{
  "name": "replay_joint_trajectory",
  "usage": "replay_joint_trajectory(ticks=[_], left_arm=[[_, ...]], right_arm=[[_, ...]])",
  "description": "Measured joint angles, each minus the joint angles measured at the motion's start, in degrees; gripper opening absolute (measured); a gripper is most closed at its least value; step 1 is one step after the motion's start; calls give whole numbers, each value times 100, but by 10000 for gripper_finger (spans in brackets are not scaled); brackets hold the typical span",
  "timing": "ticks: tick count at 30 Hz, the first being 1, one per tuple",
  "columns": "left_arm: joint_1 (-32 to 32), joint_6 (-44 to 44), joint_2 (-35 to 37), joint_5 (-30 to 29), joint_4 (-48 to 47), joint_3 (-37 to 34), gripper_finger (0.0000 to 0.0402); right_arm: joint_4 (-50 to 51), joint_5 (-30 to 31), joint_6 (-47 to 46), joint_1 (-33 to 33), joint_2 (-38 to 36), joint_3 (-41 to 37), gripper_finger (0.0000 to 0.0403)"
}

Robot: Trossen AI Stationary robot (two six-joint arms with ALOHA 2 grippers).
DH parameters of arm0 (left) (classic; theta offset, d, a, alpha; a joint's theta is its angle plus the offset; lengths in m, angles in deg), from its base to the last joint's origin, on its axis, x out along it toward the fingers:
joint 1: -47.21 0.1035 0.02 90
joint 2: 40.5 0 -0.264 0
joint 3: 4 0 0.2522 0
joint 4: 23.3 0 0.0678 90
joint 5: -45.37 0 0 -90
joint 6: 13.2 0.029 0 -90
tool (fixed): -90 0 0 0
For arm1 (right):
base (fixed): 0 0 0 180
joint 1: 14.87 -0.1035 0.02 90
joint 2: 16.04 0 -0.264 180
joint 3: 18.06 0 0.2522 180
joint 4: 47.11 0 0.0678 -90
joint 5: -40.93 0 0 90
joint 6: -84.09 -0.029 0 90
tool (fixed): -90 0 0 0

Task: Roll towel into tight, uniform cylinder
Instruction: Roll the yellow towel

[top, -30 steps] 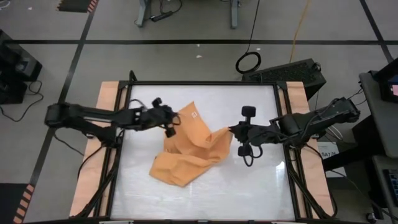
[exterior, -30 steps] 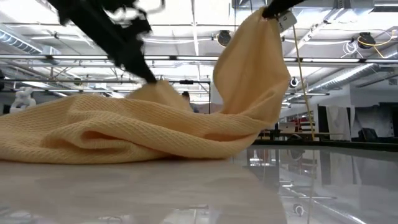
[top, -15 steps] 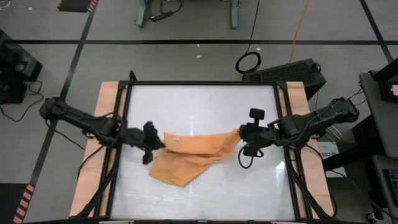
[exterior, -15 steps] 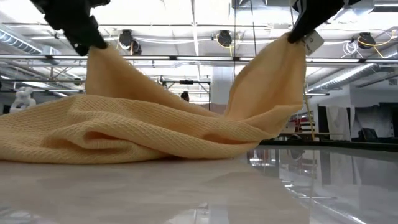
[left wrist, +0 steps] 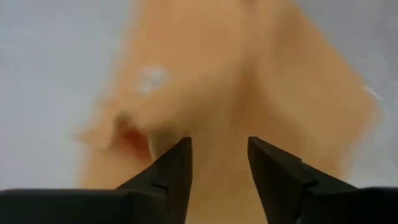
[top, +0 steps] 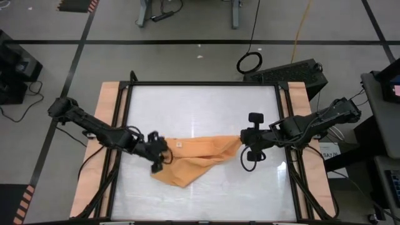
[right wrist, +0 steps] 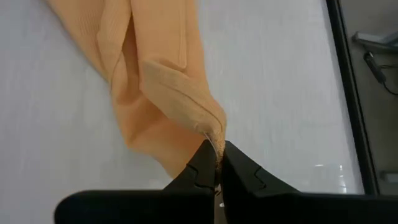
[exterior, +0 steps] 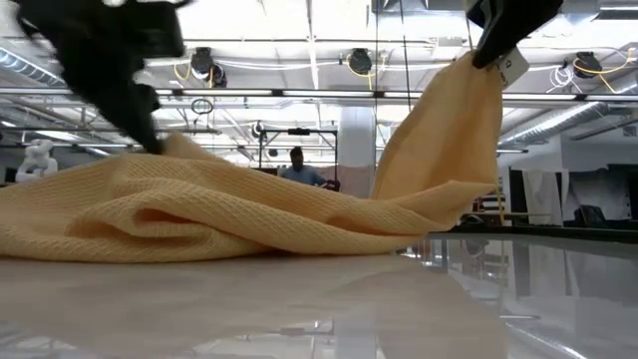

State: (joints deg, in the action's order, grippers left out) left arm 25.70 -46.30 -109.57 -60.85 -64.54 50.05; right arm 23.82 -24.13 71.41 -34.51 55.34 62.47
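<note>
The orange-tan towel [top: 200, 156] lies as a crumpled band across the middle of the white table, bunched at its near left end [top: 172, 175]. Its right end rises off the table to my right gripper [top: 242, 142], which is shut on it. My left gripper [top: 161, 161] stands open just over the towel's left end. In the left wrist view the cloth [left wrist: 249, 74] shows beyond the parted fingers, with the small white tag [left wrist: 152, 78] on it. I cannot tell whether that gripper still touches the cloth. My right gripper pinches the towel's right corner [right wrist: 214, 127] between its two fingers, which slant down from the table's right side. The cloth [exterior: 449, 140] hangs below the fingers in a slack fold, and the rest of the towel [exterior: 199, 209] lies on the table.
The table has a black frame [top: 203, 84] and wooden strips [top: 106, 125] along both sides. Bare tabletop shows on the far half [top: 200, 106] and along the near edge. In the low view a person [exterior: 296, 165] stands far off in the room.
My left gripper has carried its towel corner from the table's middle toward the near left edge and downward, drawing the cloth into a band. It is now opening, and that raised corner has been lowered toward the heap. My right gripper keeps its hold.
</note>
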Motion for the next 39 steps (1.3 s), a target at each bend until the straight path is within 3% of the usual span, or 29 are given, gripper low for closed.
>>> replay_joint_trajectory(ticks=[3, 6, 8, 11, 13, 15, 21, 23, 33, 36, 39], left_arm=[[328, 118, 146, -541, 1, 1, 168], [677, 526, 379, -207, 28, 0, 168], [823, 891, 577, 682, 178, 1, 168], [827, 1240, 720, 2465, 497, 2, 168], [751, 1482, 723, 3212, 642, 2, 168], [691, 1674, 734, 3105, 694, 2, 168], [795, 1139, 721, 48, 467, 4, 168], [986, 877, 677, -441, 347, 1, 168], [2635, 1138, 218, 1801, 483, -544, 178], [2939, 1303, 199, 2324, 1031, -679, 206], [3199, 1434, 189, 2479, 1072, -815, 250]], right_arm=[[-2, -122, 138, 2, -2, 0, 2], [-2, -135, 146, 2, -2, 0, 2], [-2, -136, 115, 1, -2, 0, 2], [-2, -162, 111, -15, -2, 0, 2], [-3, -191, 114, -34, -2, 0, 2], [-11, -238, 124, -39, -2, 0, 2], [-140, -239, 190, -37, -2, -2, 2], [-197, -244, 251, -37, -2, -2, 2], [-256, -257, 290, -37, -2, -2, 2], [-256, -257, 330, -37, -2, -2, 2], [-255, -257, 334, -37, -2, -2, 2]])
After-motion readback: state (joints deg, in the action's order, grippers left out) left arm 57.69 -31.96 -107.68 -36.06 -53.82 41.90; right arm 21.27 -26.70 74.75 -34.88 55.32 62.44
